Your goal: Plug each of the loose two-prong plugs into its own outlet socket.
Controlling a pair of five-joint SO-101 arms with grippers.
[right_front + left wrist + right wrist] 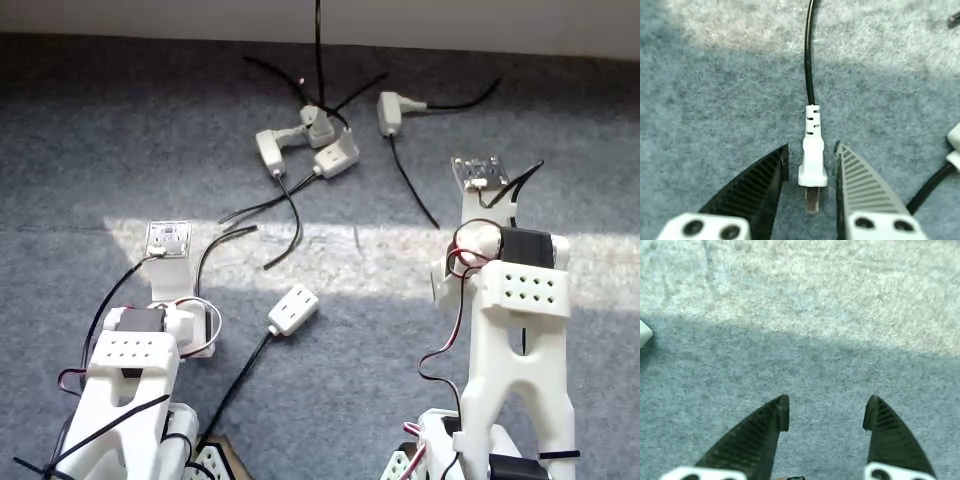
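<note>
- Grey carpet (90, 150) is crossed by a sunlit band (380, 250).
- Loose cords (318, 60) are tangled at upper centre; a socket (293, 309) lies mid-frame.
- A plug (812, 167) is straddled, ungripped, by the parted left claw (811, 149).
- The right claw (826, 412) is spread, empty.

the high view looks steeply down from behind the two white plastic arms (130, 370), out across the grey carpeted table (80, 150). each wrist view sits close above that carpet, facing forward past the left gripper (811, 146) or the right gripper (827, 398). all three share the pale sunlit strip (380, 265).
</note>
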